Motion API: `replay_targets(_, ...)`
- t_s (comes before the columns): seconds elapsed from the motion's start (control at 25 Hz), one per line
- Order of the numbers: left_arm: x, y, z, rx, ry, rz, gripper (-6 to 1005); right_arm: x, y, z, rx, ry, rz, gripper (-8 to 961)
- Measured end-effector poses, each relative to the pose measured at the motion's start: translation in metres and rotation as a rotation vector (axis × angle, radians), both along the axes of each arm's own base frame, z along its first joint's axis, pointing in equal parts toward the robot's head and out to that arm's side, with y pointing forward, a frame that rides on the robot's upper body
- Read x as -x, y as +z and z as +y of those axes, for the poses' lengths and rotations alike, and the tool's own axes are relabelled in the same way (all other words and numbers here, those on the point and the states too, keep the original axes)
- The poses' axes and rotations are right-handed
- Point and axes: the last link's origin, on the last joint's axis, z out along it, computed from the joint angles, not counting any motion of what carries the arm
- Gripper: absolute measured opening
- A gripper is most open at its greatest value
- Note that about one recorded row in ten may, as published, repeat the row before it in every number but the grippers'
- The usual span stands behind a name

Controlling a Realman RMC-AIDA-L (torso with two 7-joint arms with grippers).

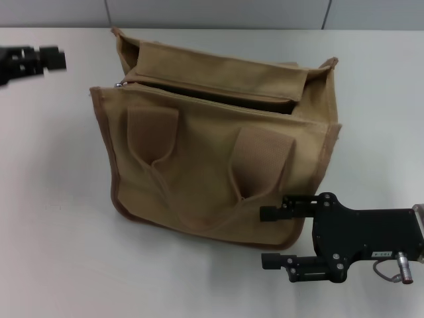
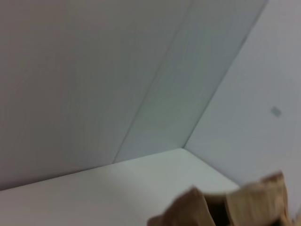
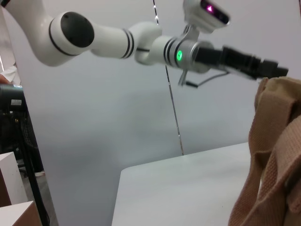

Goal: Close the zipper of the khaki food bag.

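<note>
two grippers flank the khaki food bag (image 1: pixel 218 139) standing on the table (image 1: pixel 53 232), its zipper (image 1: pixel 212 89) gaping, pull apparently at the left end. right gripper (image 1: pixel 273 237), fingers apart, waits beside the front; left gripper (image 1: pixel 56 58), state untellable, hovers well apart.

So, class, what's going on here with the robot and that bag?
A khaki bag stands on the white table with its zipper open; the silver pull sits at the end on the robot's left. Neither gripper touches it. The right gripper is open beside the bag's lower front corner. The left gripper hangs off to the left, apart from the bag.
</note>
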Motion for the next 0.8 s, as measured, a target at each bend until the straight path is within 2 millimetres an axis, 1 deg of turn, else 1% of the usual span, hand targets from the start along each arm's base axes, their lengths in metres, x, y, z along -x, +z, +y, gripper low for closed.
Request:
replay_targets(0.04, 0.0, 0.0, 0.0, 0.0, 0.0, 0.0, 118, 0.0, 0.0, 0.0, 0.0, 0.0, 0.0, 683)
replay_targets(0.08, 0.014, -0.02, -0.01, -0.053, -0.102, 0.04, 147, 0.0, 0.0, 0.0, 0.001, -0.002, 0.0, 683)
replay_targets(0.12, 0.014, -0.02, -0.01, -0.053, -0.102, 0.04, 176, 0.0, 0.0, 0.0, 0.001, -0.002, 0.0, 683)
replay_targets(0.16, 0.017, -0.034, -0.016, -0.067, -0.169, 0.054, 205, 0.0, 0.0, 0.0, 0.005, -0.006, 0.001, 683)
replay_targets(0.2, 0.017, -0.042, -0.018, -0.073, -0.2, 0.064, 260, 0.0, 0.0, 0.001, 0.008, -0.011, 0.001, 683)
replay_targets(0.24, 0.017, -0.042, -0.018, -0.073, -0.2, 0.064, 315, 0.0, 0.0, 0.001, 0.008, -0.011, 0.001, 684)
replay_targets(0.32, 0.018, -0.051, -0.02, -0.084, -0.236, 0.082, 425, 0.0, 0.0, 0.001, 0.008, -0.014, 0.002, 684)
replay_targets(0.36, 0.018, -0.061, -0.02, -0.098, -0.268, 0.11, 445, 0.0, 0.0, 0.001, 0.009, -0.016, 0.002, 684)
replay_targets(0.4, 0.018, -0.061, -0.02, -0.098, -0.268, 0.11, 464, 0.0, 0.0, 0.001, 0.009, -0.016, 0.002, 684)
replay_targets(0.44, 0.019, -0.068, -0.018, -0.11, -0.285, 0.14, 484, 0.001, 0.0, 0.001, 0.012, -0.021, 0.003, 684)
replay_targets(0.56, 0.02, -0.074, -0.015, -0.122, -0.295, 0.167, 543, 0.0, 0.001, 0.001, 0.015, -0.025, 0.003, 683)
replay_targets(0.8, 0.019, -0.088, -0.007, -0.169, -0.3, 0.204, 544, 0.0, 0.001, 0.001, 0.017, -0.035, 0.004, 682)
